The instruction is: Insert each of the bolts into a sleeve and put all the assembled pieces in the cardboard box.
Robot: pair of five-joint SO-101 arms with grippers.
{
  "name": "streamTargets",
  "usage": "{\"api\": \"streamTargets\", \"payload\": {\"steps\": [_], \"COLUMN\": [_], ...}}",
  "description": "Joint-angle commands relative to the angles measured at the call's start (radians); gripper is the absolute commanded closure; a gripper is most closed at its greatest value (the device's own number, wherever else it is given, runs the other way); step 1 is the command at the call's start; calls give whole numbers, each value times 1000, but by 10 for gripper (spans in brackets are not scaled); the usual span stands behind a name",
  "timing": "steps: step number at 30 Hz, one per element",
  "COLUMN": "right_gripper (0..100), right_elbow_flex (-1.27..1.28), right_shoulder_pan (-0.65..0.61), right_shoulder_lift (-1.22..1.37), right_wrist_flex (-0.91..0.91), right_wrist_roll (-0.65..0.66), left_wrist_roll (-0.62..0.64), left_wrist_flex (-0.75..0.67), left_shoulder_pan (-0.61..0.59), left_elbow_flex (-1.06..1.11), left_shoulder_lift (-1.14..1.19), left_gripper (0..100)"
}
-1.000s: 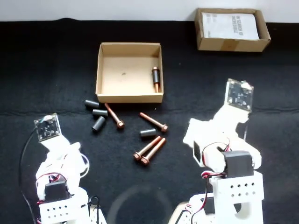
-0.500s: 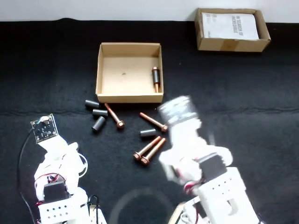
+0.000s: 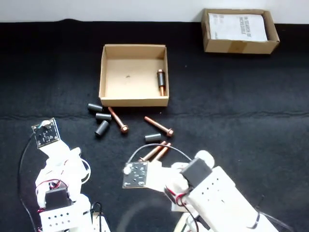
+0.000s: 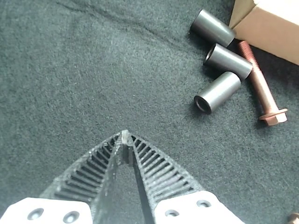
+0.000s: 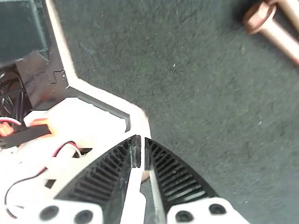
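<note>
One assembled piece (image 3: 161, 82) lies in the cardboard box (image 3: 102, 72); four bolts (image 3: 158, 125) and four sleeves (image 3: 102, 127) sit loose on the bench (image 3: 241, 106) just in front. Pairing looks barely begun; next move prob. calls for opening up to grab a bolt or sleeve. Left gripper (image 4: 125, 137) hangs low nr three sleeves, fingers pressed together, empty. Right gripper (image 5: 140, 147), angled down nr two bolt heads, fingers likewise together, empty.

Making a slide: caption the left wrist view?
Shut left gripper, with three sleeves, a bolt and the box corner ahead on the mat.
</note>
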Motion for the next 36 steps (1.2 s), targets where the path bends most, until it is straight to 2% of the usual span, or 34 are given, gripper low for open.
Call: {"api": "streamTargets", "payload": {"steps": [1,9,14,18,22,27,30,36], "right_gripper": [990,990,990,989,976,888,888,887], "right_elbow_flex": [-88,-142,-143,-182,-308,-507,-602,-739], "right_shoulder_pan": [-7,-4,88,124,125,142,160,162], "right_shoulder_lift": [82,297,430,555,707,898,984,1092], "right_wrist_flex": [-42,-308,-573,-702,-731,-725,-723,-608], "right_wrist_roll": [29,83,101,120,121,149,149,149], "left_wrist_roll": [-2,2,2,2,2,2,2,2], "left_wrist_flex": [3,3,3,3,3,3,3,3], "left_shoulder_pan": [-15,-15,-15,-15,-15,-15,-15,-15], "left_elbow_flex": [21,21,21,21,21,21,21,21], "left_shoulder_lift": [-7,-7,-7,-7,-7,-7,-7,-7], "left_gripper": [991,991,991,991,991,991,991,991]}}
